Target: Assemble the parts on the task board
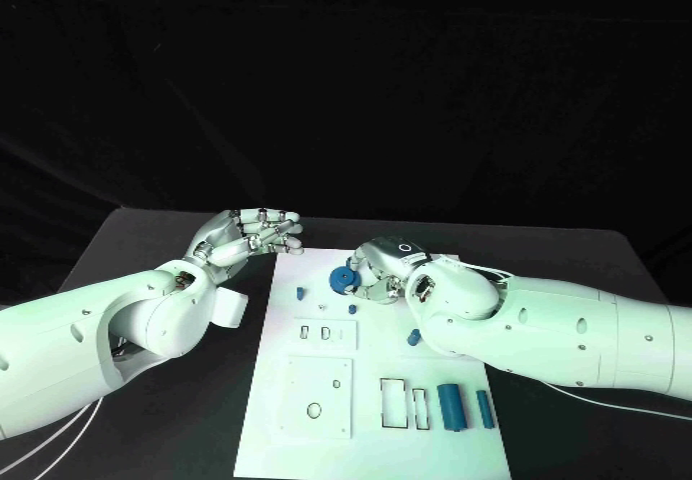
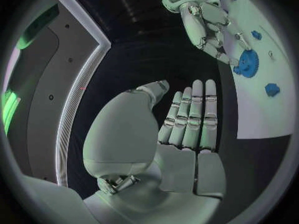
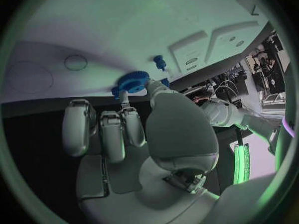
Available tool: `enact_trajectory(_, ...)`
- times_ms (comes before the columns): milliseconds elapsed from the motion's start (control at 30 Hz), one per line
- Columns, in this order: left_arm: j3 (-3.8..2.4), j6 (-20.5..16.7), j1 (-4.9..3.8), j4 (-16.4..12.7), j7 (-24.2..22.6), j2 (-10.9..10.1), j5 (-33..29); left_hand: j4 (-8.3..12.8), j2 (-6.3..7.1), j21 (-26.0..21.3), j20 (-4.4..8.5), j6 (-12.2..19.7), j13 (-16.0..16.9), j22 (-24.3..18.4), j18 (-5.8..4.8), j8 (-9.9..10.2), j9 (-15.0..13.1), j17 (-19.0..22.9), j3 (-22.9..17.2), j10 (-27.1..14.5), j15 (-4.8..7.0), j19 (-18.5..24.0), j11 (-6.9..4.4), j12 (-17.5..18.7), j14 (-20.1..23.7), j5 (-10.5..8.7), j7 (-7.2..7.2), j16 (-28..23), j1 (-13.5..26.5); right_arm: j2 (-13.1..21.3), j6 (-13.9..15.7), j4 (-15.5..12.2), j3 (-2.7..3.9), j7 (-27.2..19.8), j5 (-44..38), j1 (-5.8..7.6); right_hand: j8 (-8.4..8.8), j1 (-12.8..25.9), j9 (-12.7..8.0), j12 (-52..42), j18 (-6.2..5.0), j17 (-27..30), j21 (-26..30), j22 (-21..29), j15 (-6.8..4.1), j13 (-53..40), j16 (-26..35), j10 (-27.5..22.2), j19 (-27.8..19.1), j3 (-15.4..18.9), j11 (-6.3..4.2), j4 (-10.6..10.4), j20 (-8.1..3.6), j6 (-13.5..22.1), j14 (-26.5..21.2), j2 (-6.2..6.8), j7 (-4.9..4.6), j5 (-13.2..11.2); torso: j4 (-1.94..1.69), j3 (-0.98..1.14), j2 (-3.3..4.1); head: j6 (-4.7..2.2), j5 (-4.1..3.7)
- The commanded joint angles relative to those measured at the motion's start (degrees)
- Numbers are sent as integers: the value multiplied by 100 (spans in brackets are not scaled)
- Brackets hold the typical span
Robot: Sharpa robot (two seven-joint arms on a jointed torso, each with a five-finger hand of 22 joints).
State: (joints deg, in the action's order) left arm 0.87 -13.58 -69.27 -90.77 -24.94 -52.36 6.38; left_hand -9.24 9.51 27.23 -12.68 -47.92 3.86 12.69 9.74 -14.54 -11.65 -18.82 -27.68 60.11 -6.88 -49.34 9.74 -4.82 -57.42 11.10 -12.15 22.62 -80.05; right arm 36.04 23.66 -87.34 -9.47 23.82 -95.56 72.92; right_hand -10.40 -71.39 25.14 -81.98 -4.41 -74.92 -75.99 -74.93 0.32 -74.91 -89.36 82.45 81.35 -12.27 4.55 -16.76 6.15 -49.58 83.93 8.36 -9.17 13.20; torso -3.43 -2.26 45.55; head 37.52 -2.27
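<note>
Two hands over the table right now, and only one is doing anything. My right hand (image 1: pixel 378 268) is above the far end of the task board (image 1: pixel 289 440), with its thumb and a finger touching the blue gear (image 1: pixel 343 279); the gear is off the board there, and I'm holding it between them. My left hand (image 1: pixel 257 234) hangs just off the board's far left corner, fingers straight and side by side, holding nothing. A small blue peg (image 1: pixel 300 294) stands on the board just beside the gear, and another small blue piece (image 1: pixel 414 339) lies close under my right forearm. Nearer to me, two long blue bars (image 1: pixel 453 407) lie side by side next to the rectangular cutouts.
</note>
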Motion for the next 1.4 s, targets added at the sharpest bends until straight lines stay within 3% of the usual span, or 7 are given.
enact_trajectory(33, -3, 89, -2, -3, -35, 10, 24, 35, 3, 30, -1, 33, 6, 9, 50, 20, 7, -5, -4, -14, -2, 23, 42, 27, 47, -25, -158, 34, -18, 94, 6, -86, -1, 25, -85, -2, 19, 66, 2, -14, 69, -1258, -14, -92, 2, -604, -15, 48, 44, -23, -11, 1, 15, -54, 555, -14, -2, -6, 6, 2, -3, -7, -5)
enact_trajectory(367, -2, 84, 3, 41, -39, 14, 24, 47, 3, 41, -1, 35, 6, 15, 50, 21, 7, -13, -10, -15, -3, 30, 44, 31, 53, -25, -161, 39, -27, 950, 741, -750, 23, -259, 232, 108, 19, 33, 9, -25, 67, -1200, -8, -95, -16, -614, -3, 62, 46, -38, -30, 21, 3, -123, 543, 93, 18, -5, 53, 12, -47, -39, -28)
enact_trajectory(633, 7, 84, 13, 97, -41, 33, 24, 47, 3, 41, -1, 35, 6, 15, 50, 21, 7, -13, -10, -15, -3, 30, 44, 31, 53, -25, -161, 39, -27, 1886, 784, -1080, 31, -1243, 1718, 314, 75, -387, 3, 32, 34, -1054, 147, 26, -20, -561, 33, 4, -48, -137, -31, 63, -5, -164, 511, 277, 15, -6, 115, 28, -100, -66, -45)
enact_trajectory(933, 18, 97, 29, 163, -57, 58, 24, 47, 3, 41, -1, 35, 6, 15, 50, 21, 7, -13, -10, -15, -3, 30, 44, 31, 53, -25, -161, 39, -27, 2575, 316, -651, 9, -2587, 2803, 297, 153, -976, -3, 91, 1, -1069, 317, 142, -6, -506, 34, -62, -147, -110, -14, 222, 5, -162, 513, 484, -6, -17, 171, 64, -121, -73, -132)
enact_trajectory(1133, 22, 114, 41, 173, -61, 74, 24, 54, 6, 54, -3, 42, 5, 22, 48, 25, 8, -24, -11, -20, -7, 40, 49, 39, 61, -27, -166, 45, -24, 2662, 148, -348, -4, -2909, 2859, 204, 167, -1160, 0, 92, -4, -1063, 345, 154, -6, -508, 36, -65, -160, -87, -14, 288, 6, -183, 511, 507, -7, -16, 179, 94, -114, -46, -216)
enact_trajectory(1267, 23, 121, 44, 173, -60, 89, 24, 54, 6, 54, -3, 42, 5, 22, 48, 25, 8, -24, -11, -20, -7, 40, 49, 39, 61, -27, -166, 45, -24, 2667, 69, -224, -13, -2970, 2806, 144, 168, -1205, 2, 84, -3, -1075, 344, 149, -6, -517, 33, -57, -159, -88, -16, 307, 6, -196, 514, 509, -5, -15, 156, 76, -113, -50, -254)
enact_trajectory(1400, 24, 118, 48, 187, -52, 96, 24, 54, 4, 58, -3, 42, 5, 24, 48, 25, 8, -27, -12, -20, -8, 43, 50, 40, 63, -27, -166, 47, -22, 2647, 54, -146, -17, -2957, 2740, 68, 168, -1220, 3, 91, -6, -1070, 357, 160, -7, -508, 34, -64, -166, -91, -16, 312, 5, -200, 513, 505, -5, -14, 155, 87, -116, -29, -234)
